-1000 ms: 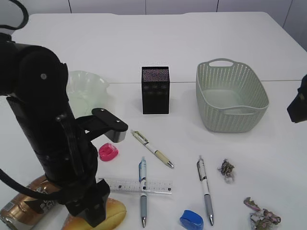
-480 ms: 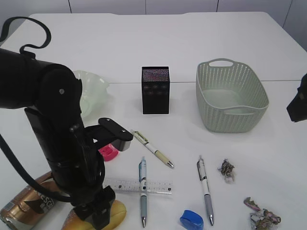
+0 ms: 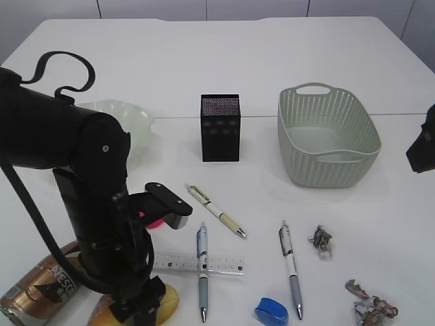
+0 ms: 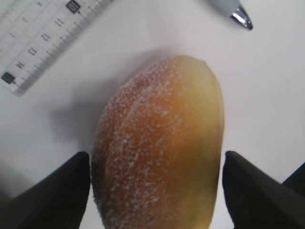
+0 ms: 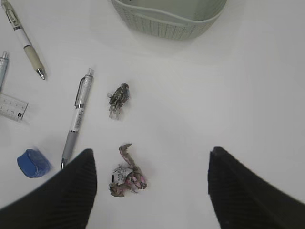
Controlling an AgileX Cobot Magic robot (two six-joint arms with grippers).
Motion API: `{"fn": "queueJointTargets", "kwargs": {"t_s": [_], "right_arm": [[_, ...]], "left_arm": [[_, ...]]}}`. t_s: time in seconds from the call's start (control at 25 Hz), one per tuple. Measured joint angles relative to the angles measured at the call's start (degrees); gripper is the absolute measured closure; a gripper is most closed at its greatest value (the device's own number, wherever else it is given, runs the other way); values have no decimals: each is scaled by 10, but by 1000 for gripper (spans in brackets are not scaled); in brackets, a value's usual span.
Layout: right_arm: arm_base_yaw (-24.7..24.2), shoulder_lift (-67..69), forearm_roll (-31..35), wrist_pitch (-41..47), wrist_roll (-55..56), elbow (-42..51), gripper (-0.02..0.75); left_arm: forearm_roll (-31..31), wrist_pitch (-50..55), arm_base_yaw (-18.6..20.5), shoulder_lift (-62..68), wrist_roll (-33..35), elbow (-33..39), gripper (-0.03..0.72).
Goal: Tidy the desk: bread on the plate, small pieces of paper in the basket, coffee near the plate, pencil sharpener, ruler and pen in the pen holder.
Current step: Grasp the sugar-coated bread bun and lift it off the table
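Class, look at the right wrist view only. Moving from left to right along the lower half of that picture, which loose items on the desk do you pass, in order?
Blue pencil sharpener → grey pen → larger crumpled paper.

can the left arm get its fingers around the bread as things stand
Probably yes. In the left wrist view the open left gripper already has one of its fingers on each side of the bread, with nothing between. The ruler and a pen tip lie clear of it.
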Motion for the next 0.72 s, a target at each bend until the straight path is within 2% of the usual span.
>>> {"fn": "queueJointTargets", "kwargs": {"t_s": [0.12,0.32,0.4,0.72], "right_arm": [[0,0,0,0,0,0,206],[0,0,-4,0,0,0,206],[0,0,-4,0,0,0,206],[0,0,-9,0,0,0,206]], "left_arm": [[0,0,0,2,0,0,90],[0,0,0,2,0,0,274],[0,1,0,2,0,-1,318],[4,11,0,-29,0,-1,342]]}}
